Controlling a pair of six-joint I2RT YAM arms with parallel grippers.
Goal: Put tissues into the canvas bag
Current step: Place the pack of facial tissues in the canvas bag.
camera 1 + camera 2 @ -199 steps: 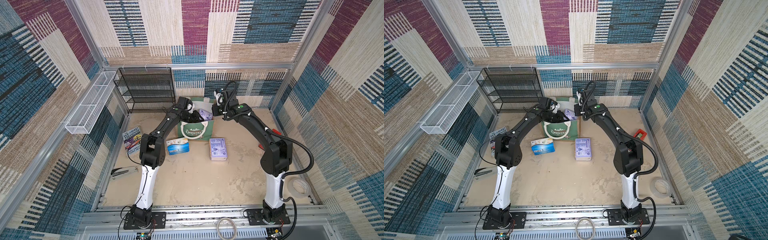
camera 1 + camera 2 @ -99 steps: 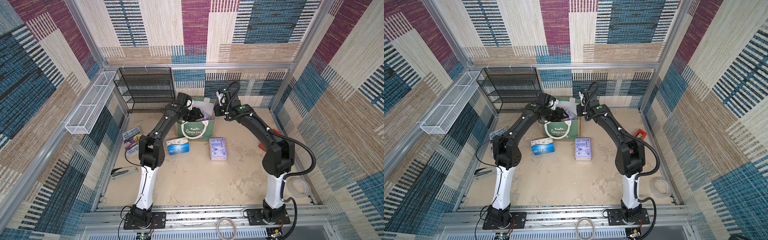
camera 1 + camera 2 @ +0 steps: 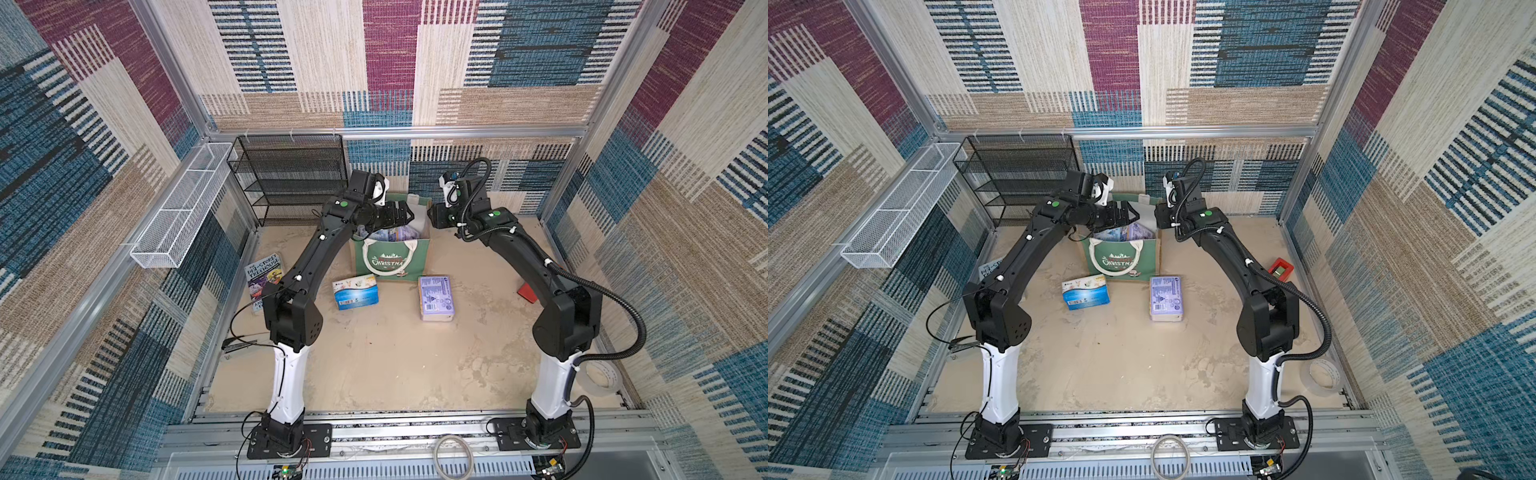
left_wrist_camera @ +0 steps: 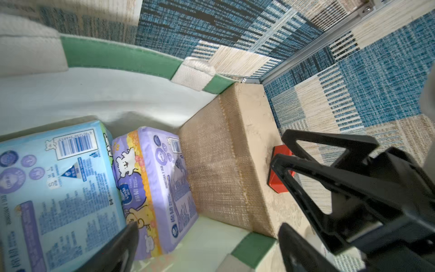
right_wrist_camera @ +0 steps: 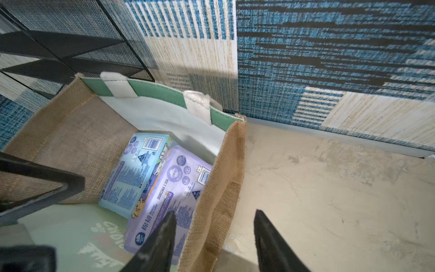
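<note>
The canvas bag (image 3: 390, 259) (image 3: 1124, 262) stands upright at the back, green front facing me. Inside it lie a light blue tissue pack (image 4: 54, 188) (image 5: 134, 169) and a lavender tissue pack (image 4: 155, 188) (image 5: 169, 195), side by side. On the floor in front lie a blue-white pack (image 3: 355, 291) (image 3: 1086, 293) and another lavender pack (image 3: 435, 297) (image 3: 1166, 299). My left gripper (image 3: 405, 214) (image 4: 211, 249) hangs open and empty over the bag's mouth. My right gripper (image 3: 430, 217) (image 5: 216, 235) is open, its fingers astride the bag's jute side wall (image 5: 219, 188) without pinching it.
A black mesh rack (image 3: 291, 178) stands left of the bag against the back wall. A white wire basket (image 3: 183, 208) hangs on the left wall. A paperback book (image 3: 264, 278) lies at left, a red object (image 3: 525, 289) and a tape roll (image 3: 598, 376) at right.
Both grippers have opened. The left gripper has risen out of the bag's mouth, and the right gripper has let go of the bag's side wall.
</note>
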